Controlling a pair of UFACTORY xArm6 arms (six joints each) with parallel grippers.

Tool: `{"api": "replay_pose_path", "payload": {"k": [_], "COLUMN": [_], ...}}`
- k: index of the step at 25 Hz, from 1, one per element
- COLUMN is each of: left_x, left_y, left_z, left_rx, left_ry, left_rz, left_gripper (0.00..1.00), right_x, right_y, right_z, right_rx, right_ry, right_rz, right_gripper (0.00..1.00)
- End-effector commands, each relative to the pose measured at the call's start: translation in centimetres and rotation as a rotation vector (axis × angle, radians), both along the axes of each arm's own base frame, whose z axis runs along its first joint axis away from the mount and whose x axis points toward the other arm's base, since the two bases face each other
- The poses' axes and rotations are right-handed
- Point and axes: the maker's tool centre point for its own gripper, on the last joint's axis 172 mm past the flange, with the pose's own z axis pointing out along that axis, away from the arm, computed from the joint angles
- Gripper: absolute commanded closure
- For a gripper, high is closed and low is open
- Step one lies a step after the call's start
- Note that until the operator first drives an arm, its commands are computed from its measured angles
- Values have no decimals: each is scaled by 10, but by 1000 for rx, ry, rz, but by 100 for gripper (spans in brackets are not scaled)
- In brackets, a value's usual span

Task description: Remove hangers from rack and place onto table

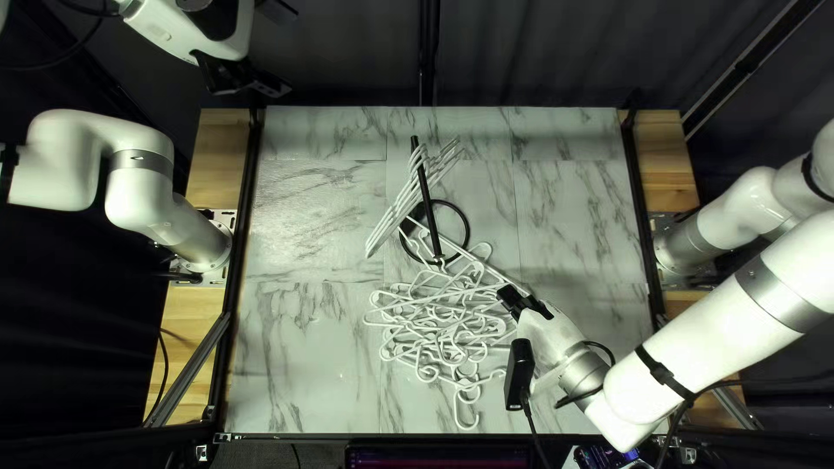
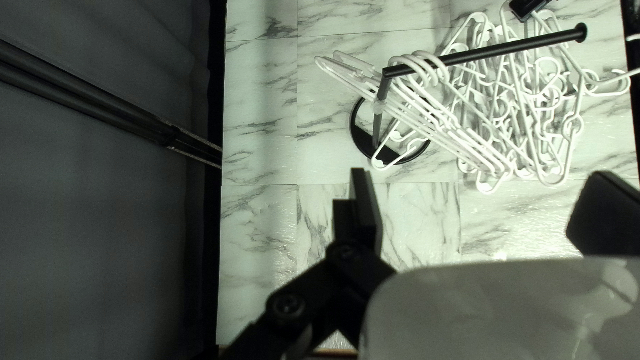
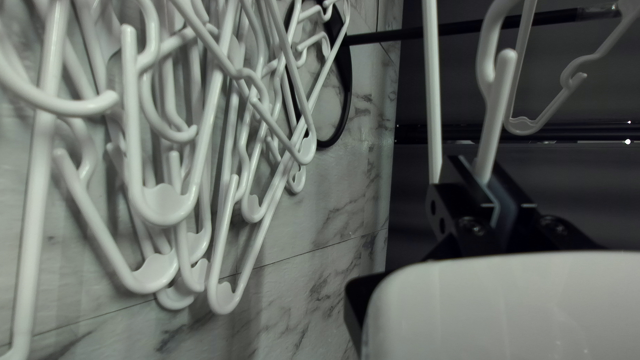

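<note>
Pinching a hanger (image 3: pixel 490 123), right end effector (image 1: pixel 509 297) hovers inside table (image 1: pixel 573 208) edges, left one (image 1: pixel 285 52) spread.

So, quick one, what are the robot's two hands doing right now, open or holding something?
Left gripper: open, with nothing between its fingers.
Right gripper: closed on a white hanger.

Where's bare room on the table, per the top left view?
Widest: table between left rail and the rack and hanger pile. Also right of the rack to the right rail, beyond the right hand, plus a strip along the far edge. Crowded: near side of the rack, under the pile, and around the right hand.
</note>
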Motion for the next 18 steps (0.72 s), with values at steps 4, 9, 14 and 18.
{"api": "replay_pose_path", "payload": {"k": [4,9,14,18], "left_x": [0,0,0,0], "left_y": [0,0,0,0], "left_z": [0,0,0,0], "left_rx": [0,0,0,0], "left_ry": [0,0,0,0], "left_rz": [0,0,0,0], "left_gripper": [0,0,0,0], "right_x": [-4,-3,-10,-13], "right_y": [-14,-18,-17,-18], "right_z": [-7,-35,-57,-61], "right_rx": [-136,-188,-206,-222], "right_ry": [-18,32,60,64], "right_rz": [-115,-97,-80,-77], "right_gripper": [100,100,100,100]}}
